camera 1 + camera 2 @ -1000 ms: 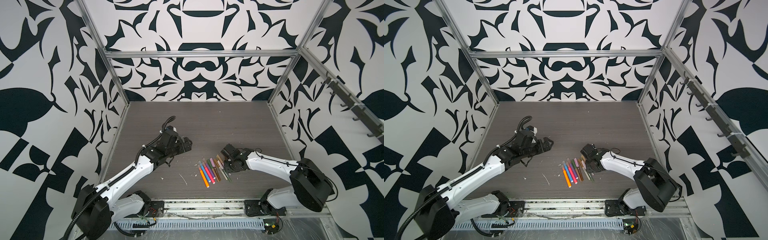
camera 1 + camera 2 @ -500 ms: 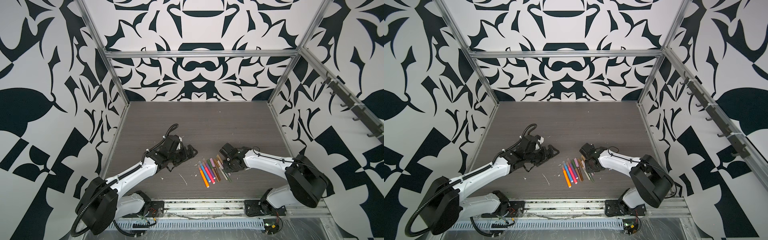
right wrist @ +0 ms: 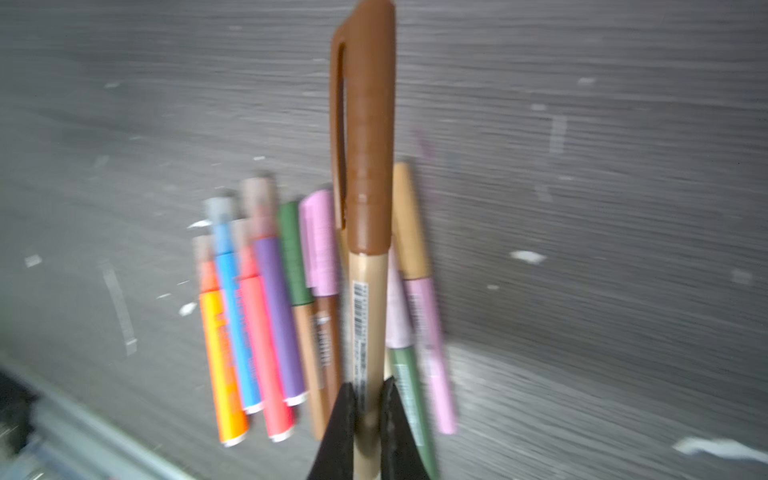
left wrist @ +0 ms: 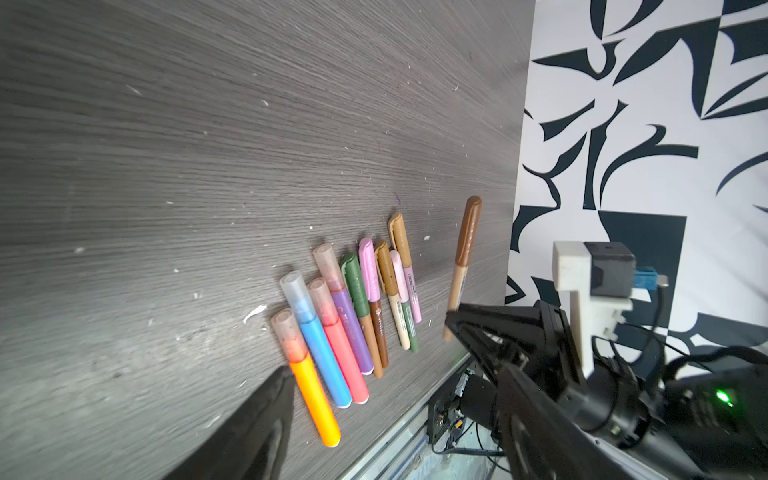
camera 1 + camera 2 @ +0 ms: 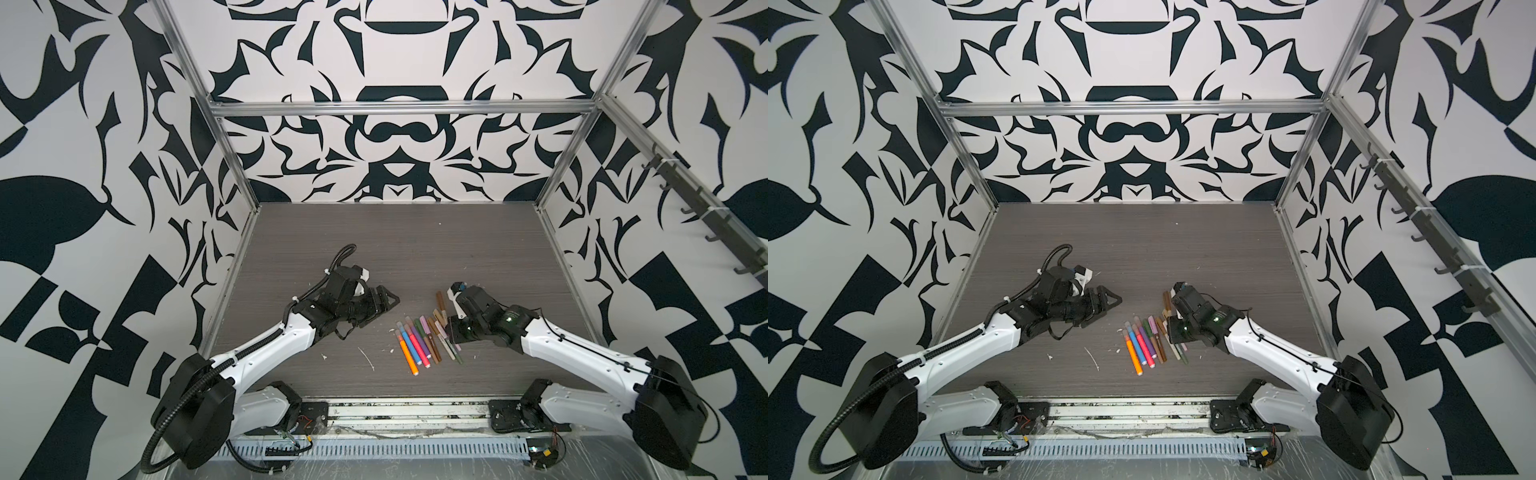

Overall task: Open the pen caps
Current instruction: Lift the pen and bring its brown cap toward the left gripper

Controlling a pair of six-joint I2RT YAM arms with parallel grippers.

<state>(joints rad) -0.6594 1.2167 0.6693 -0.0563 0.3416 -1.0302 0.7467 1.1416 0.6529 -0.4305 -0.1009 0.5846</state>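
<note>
A row of pens lies on the dark table near its front, and all those I can see carry caps. My right gripper is shut on a tan pen's barrel and holds it above the row. That pen's brown cap points away from the gripper and is still on. My left gripper hovers left of the row, open and empty. In the left wrist view the left gripper has the orange pen beside one finger.
White flecks and a thin white sliver lie on the table left of the pens. A metal rail runs along the front edge. Patterned walls close in the table at the back and on both sides.
My left arm has swung right and lower toward the pens, and its jaws have narrowed a little. The right gripper has closed on the tan pen and lifted it from the row.
</note>
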